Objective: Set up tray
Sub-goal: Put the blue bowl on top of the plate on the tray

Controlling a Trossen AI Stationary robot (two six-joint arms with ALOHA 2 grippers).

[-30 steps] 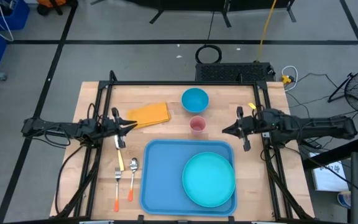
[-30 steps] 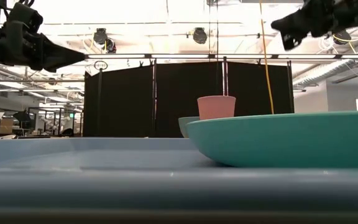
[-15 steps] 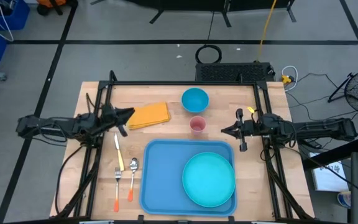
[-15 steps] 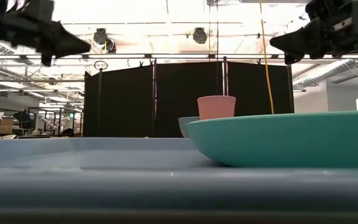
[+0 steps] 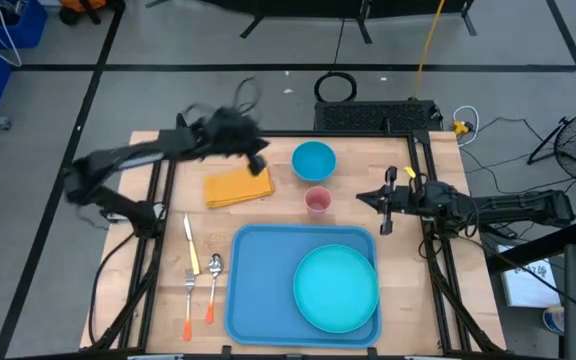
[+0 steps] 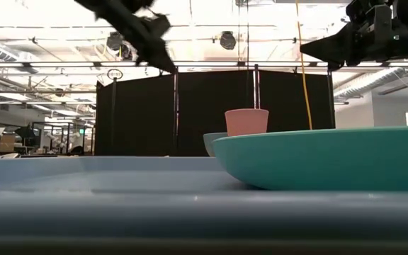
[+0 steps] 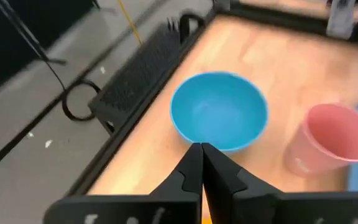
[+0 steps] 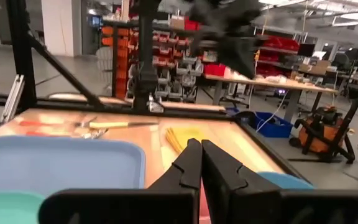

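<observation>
The light-blue tray [image 5: 263, 280] lies at the table's near middle with the round teal plate [image 5: 336, 288] on its right half. A blue bowl [image 5: 313, 160] and a pink cup [image 5: 317, 201] stand on the wood beyond it. My left gripper [image 5: 261, 165] hovers shut above the table between the yellow napkin [image 5: 236, 186] and the bowl. In its wrist view the gripper [image 7: 201, 149] points at the bowl [image 7: 219, 112] and the cup [image 7: 328, 146]. My right gripper [image 5: 361, 198] is shut too [image 8: 201, 146], raised to the right of the cup, pointing left.
A knife [image 5: 190, 245], a spoon [image 5: 214, 285] and a fork [image 5: 189, 300] lie on the wood left of the tray. A black frame [image 5: 298, 133] runs along the table's far edge and sides. Bare wood shows right of the bowl and cup.
My left arm has swung fast from the table's left side up and toward the far edge and the right. Its gripper has passed over the napkin and now points at the bowl. The right gripper has stayed nearly in place. Nothing on the table has moved.
</observation>
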